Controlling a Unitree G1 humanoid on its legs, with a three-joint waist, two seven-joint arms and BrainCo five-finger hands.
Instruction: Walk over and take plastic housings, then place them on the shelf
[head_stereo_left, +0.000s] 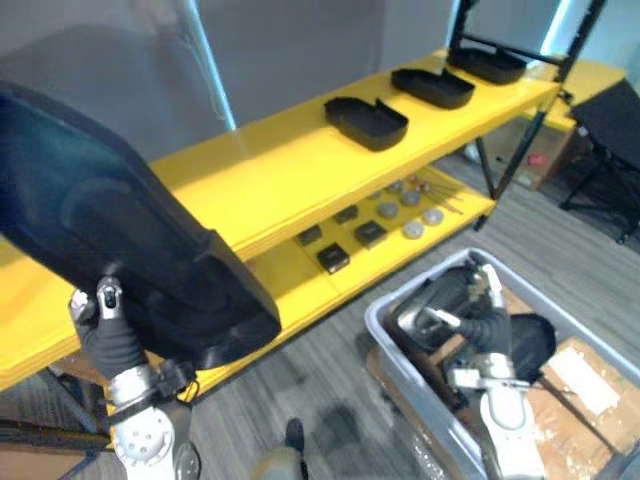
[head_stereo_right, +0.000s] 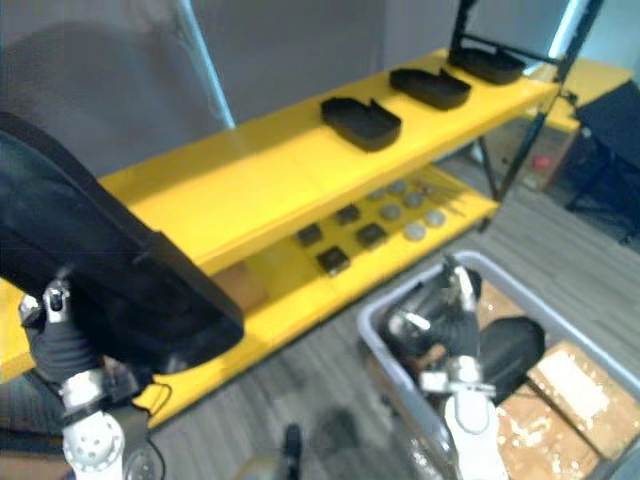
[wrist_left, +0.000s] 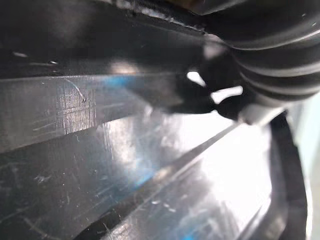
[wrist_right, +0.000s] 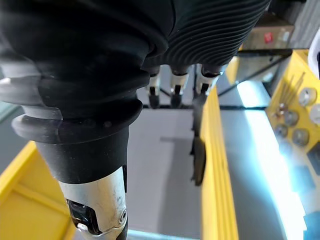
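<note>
A large black plastic housing (head_stereo_left: 120, 230) hangs tilted over the left end of the yellow shelf (head_stereo_left: 260, 170). My left hand (head_stereo_left: 108, 305) grips it from below, thumb against its rim. The left wrist view shows the housing's glossy inner face (wrist_left: 125, 150) from very close. Three more black housings lie in a row on the top board: one in the middle (head_stereo_left: 366, 122), one further right (head_stereo_left: 432, 87), one at the far end (head_stereo_left: 487, 64). My right hand (head_stereo_left: 470, 315) hovers over the grey bin (head_stereo_left: 385, 315), its fingers (wrist_right: 175, 92) relaxed and holding nothing.
The lower board (head_stereo_left: 290, 280) carries small black blocks (head_stereo_left: 333, 258) and grey discs (head_stereo_left: 412, 229). The grey bin at the lower right holds cardboard pieces (head_stereo_left: 585, 385) and two black housings. A cardboard box (head_stereo_left: 545, 150) and a black stand (head_stereo_left: 610, 130) are at the right.
</note>
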